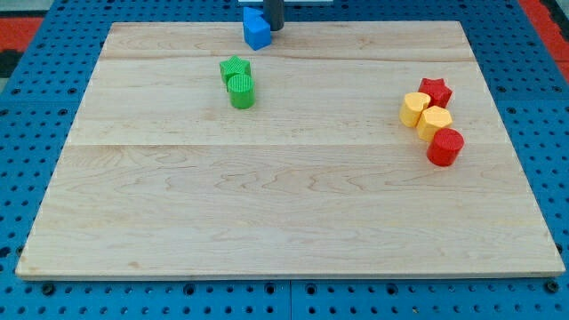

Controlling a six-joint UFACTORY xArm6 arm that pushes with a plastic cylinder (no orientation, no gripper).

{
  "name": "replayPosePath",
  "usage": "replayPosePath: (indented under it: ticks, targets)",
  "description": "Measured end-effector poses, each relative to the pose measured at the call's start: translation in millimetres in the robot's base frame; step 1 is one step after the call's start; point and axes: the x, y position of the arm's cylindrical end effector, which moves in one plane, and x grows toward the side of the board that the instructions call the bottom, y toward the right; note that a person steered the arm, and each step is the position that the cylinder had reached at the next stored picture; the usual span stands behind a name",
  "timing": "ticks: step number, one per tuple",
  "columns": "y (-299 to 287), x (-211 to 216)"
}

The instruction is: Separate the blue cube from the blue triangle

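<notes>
Two blue blocks sit touching at the top edge of the wooden board (284,204). The nearer one is the blue cube (257,34). The blue piece behind it (250,14) is partly hidden by the cube, and its triangle shape cannot be made out. My dark rod comes down just right of them, with my tip (276,28) against or very close to the cube's upper right side.
A green star (235,67) and a green cylinder (241,92) touch each other below the blue blocks. At the view's right a red star (436,90), two yellow blocks (412,108) (435,120) and a red cylinder (445,147) form a cluster.
</notes>
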Motion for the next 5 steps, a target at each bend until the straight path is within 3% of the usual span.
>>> replayPosePath:
  ticks: [3,5]
  targets:
    - [-48,0]
    - [-8,16]
